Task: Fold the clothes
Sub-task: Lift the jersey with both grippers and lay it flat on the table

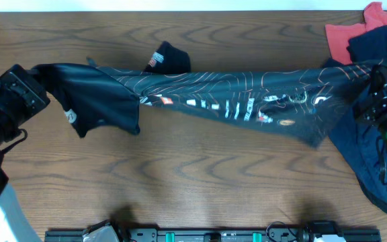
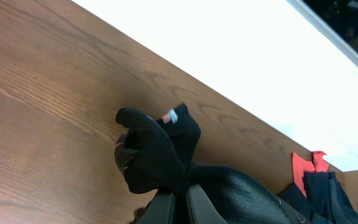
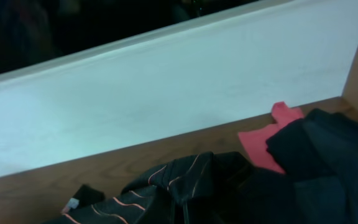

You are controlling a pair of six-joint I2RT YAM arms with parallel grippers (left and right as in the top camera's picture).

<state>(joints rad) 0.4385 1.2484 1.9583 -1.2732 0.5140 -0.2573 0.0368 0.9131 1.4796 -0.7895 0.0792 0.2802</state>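
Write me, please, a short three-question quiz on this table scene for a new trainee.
1. True or false: the black T-shirt lies folded into a neat square.
2. Which colour is the cloth at the far right corner of the table? A green, B red, C yellow.
3. Short answer: which claws grip the shirt?
Key: 1 false, it is stretched out in a long band; 2 B; 3 both, it seems: the left claw and the right claw.
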